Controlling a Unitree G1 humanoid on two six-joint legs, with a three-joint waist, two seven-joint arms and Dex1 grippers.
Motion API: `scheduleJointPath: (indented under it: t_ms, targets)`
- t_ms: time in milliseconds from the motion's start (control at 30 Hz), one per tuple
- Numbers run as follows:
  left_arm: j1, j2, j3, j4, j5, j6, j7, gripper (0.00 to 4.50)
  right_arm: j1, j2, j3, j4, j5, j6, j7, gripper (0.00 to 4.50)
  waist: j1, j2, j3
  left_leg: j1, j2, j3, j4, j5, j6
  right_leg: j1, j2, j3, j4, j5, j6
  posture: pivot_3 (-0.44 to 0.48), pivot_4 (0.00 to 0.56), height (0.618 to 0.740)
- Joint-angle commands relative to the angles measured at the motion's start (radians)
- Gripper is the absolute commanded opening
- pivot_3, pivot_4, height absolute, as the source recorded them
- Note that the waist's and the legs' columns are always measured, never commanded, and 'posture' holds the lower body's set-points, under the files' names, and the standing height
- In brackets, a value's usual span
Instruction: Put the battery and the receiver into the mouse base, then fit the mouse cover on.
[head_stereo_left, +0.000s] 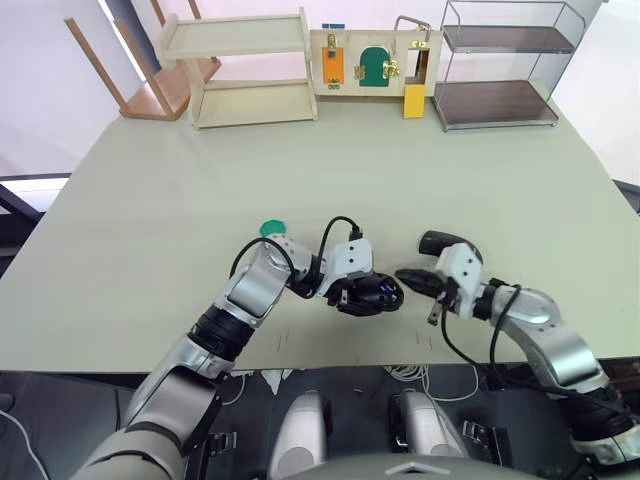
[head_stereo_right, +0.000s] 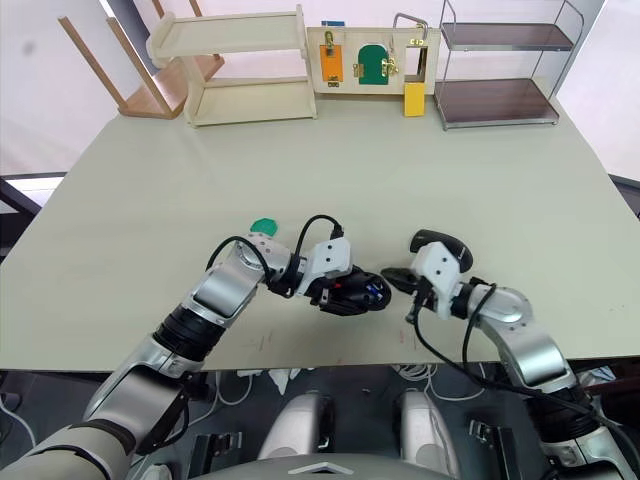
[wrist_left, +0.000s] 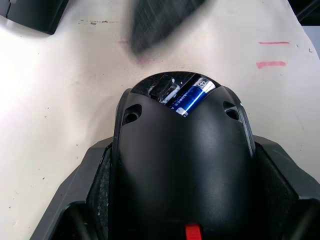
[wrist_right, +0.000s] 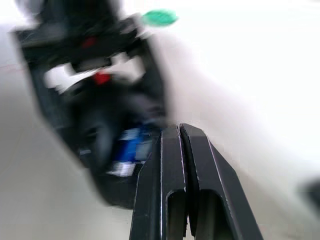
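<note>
The black mouse base lies on the table near the front edge, with my left gripper shut on it. The blue battery sits in the hollow at the base's far end. My right gripper is shut, its fingers pressed together, with the tips just to the right of the base, by the battery end. The glossy black mouse cover rests on the table just behind my right gripper. The receiver is hidden.
A green disc lies behind my left forearm. Along the table's far edge stand a wooden shelf, a latch board, a yellow block and a wire rack.
</note>
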Motion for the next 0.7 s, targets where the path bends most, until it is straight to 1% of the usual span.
scheduleJointPath:
  t_ms: [33,167,267,300,367,433,467,533,567,700]
  targets:
    - [0.021,0.010,-0.034,0.034,0.006,0.019,-0.016,2.97,0.052,-0.026,-0.056,-0.047,0.036,-0.059,0.043,0.05,0.000,0.000,0.000,0.000,0.000,0.000,0.000,0.000,0.000,0.000,0.000,0.000,0.000,0.000,0.000,0.000,0.150,0.740]
    - [0.025,0.014,-0.033,0.030,0.005,0.018,-0.014,2.97,0.155,-0.095,-0.119,-0.036,0.089,-0.145,0.169,0.05,0.000,0.000,0.000,0.000,0.000,0.000,0.000,0.000,0.000,0.000,0.000,0.000,0.000,0.000,0.000,0.000,0.150,0.740]
    - [0.028,0.015,-0.033,0.026,0.004,0.019,-0.010,2.97,0.211,-0.127,-0.169,-0.025,0.142,-0.163,0.232,0.05,-0.001,0.000,0.000,0.001,0.000,0.002,0.000,0.000,0.000,0.000,0.000,0.002,0.000,0.000,0.000,0.000,0.150,0.740]
    - [0.028,0.014,-0.033,0.025,0.004,0.019,-0.008,2.97,0.229,-0.132,-0.192,-0.020,0.168,-0.163,0.252,0.62,-0.001,0.000,0.000,0.001,0.000,0.002,0.000,0.000,0.000,0.000,0.000,0.002,0.000,0.000,0.000,0.000,0.150,0.740]
    - [0.027,0.011,-0.033,0.025,0.005,0.018,-0.004,2.97,0.251,-0.131,-0.232,-0.010,0.217,-0.173,0.290,1.35,-0.001,0.000,0.000,0.001,0.000,0.002,0.000,0.000,0.000,0.000,0.000,0.002,0.000,0.000,0.000,0.000,0.150,0.740]
    - [0.027,0.010,-0.033,0.025,0.008,0.013,0.001,2.97,0.267,-0.130,-0.265,0.000,0.268,-0.167,0.327,2.56,-0.001,0.000,0.000,0.001,0.000,0.002,0.000,0.000,0.000,0.000,0.000,0.003,0.000,0.000,0.000,0.000,0.150,0.740]
    - [0.026,0.010,-0.033,0.026,0.008,0.013,0.003,2.97,0.280,-0.135,-0.281,-0.002,0.307,-0.143,0.351,3.02,0.000,0.000,0.000,0.001,0.000,0.002,0.000,0.000,0.000,0.000,0.000,0.003,0.000,0.000,0.000,0.000,0.150,0.740]
    - [0.025,0.009,-0.033,0.026,0.009,0.013,0.007,2.97,0.296,-0.132,-0.301,0.015,0.306,-0.180,0.375,3.91,0.001,0.000,0.000,0.001,0.000,0.002,0.000,0.000,0.000,0.000,0.000,0.003,0.000,0.000,0.000,0.000,0.150,0.740]
    - [0.025,0.009,-0.033,0.025,0.009,0.013,0.008,2.97,0.300,-0.130,-0.305,0.022,0.295,-0.201,0.382,4.49,0.001,0.000,0.000,0.001,0.000,0.003,0.000,0.000,0.000,0.000,0.000,0.003,0.000,0.000,0.000,0.000,0.150,0.740]
    - [0.025,0.012,-0.030,0.022,0.009,0.017,0.016,2.97,0.318,-0.119,-0.324,0.048,0.284,-0.249,0.406,4.49,0.001,0.000,0.000,0.001,0.000,0.003,0.000,0.000,0.000,0.000,0.000,0.003,0.000,0.000,0.000,0.000,0.150,0.740]
